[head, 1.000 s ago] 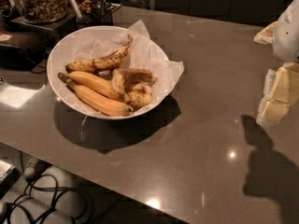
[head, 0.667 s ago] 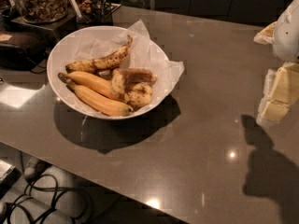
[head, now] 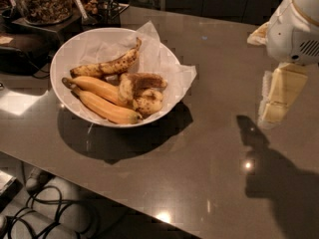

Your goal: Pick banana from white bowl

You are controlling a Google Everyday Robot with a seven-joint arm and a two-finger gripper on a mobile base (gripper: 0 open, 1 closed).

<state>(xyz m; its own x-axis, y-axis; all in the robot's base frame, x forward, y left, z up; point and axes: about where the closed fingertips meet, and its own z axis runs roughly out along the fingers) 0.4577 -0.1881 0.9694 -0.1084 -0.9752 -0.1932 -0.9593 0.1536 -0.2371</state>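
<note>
The white bowl (head: 70,49) sits on the grey counter at the left, lined with crinkled white paper (head: 172,68). Several bananas lie in it: two yellow ones (head: 102,103) side by side at the front, a spotted one (head: 107,65) behind them, and browner, bruised ones (head: 142,91) at the right. My gripper (head: 276,103) hangs at the right edge of the view, above the counter and well to the right of the bowl, holding nothing that shows. The white arm housing (head: 294,29) is above it.
The grey counter (head: 209,158) runs across the view; its front edge drops off at the lower left, where cables (head: 45,208) lie on the floor. Containers of snacks (head: 42,1) and a dark tray stand behind the bowl at the upper left.
</note>
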